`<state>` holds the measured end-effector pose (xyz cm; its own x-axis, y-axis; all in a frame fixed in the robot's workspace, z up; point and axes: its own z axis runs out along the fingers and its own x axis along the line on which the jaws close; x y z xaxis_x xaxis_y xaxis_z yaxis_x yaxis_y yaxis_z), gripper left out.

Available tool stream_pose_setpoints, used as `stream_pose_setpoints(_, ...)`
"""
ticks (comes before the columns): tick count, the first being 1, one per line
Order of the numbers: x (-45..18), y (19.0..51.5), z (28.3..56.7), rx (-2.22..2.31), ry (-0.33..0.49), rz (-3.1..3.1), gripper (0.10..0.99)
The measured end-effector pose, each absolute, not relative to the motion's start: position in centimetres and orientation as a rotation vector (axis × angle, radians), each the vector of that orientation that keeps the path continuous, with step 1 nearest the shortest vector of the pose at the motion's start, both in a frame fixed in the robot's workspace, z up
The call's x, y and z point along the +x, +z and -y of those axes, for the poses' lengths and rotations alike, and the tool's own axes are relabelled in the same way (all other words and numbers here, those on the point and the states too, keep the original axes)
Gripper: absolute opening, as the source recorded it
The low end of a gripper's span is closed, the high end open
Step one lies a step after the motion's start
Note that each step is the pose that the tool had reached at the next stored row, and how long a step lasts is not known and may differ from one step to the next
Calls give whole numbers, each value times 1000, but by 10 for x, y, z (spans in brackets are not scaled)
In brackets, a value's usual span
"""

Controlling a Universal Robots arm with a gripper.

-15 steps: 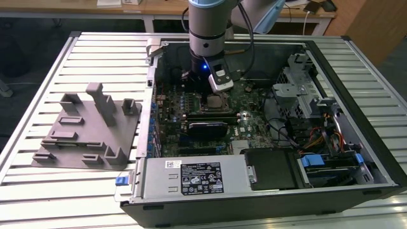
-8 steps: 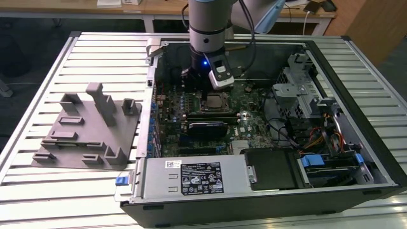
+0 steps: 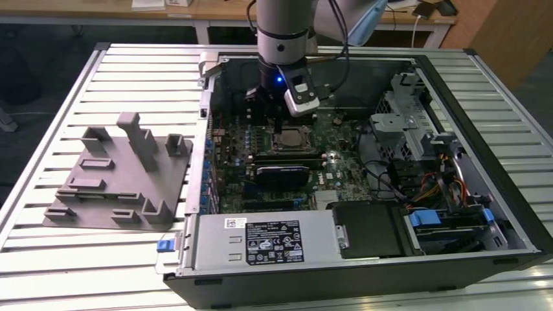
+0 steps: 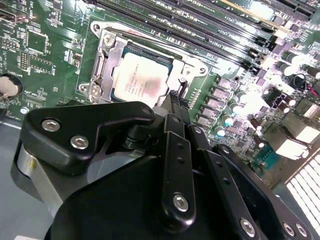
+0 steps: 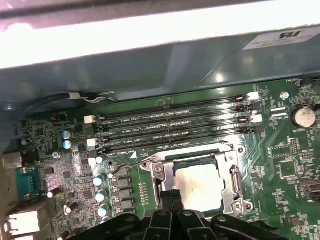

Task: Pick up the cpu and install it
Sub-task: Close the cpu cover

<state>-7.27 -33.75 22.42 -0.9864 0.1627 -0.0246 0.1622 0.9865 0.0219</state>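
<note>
The cpu [image 4: 140, 80] lies flat in the motherboard socket, its silver top facing up inside the metal socket frame [image 4: 102, 60]. It also shows in the first wrist view, cpu [image 5: 200, 185], and as a small silver square in the exterior view, cpu [image 3: 292, 137]. My gripper [image 4: 175, 97] hangs just above the socket's edge, beside the chip, with its black fingers [image 5: 170, 197] pressed together and nothing between them. In the exterior view the gripper [image 3: 272, 110] is inside the open computer case, over the upper part of the board.
Several empty memory slots [image 5: 175, 130] run beside the socket. A labelled silver power supply box [image 3: 259, 240] fills the case's near corner, and drive cages with cables [image 3: 423, 162] crowd the exterior view's right. A grey parts fixture [image 3: 121, 175] stands on the slatted table at the left.
</note>
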Motion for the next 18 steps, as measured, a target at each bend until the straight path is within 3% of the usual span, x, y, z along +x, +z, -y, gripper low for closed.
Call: stream_pose_setpoints(18,-43,226,337,254,30,-3105,106)
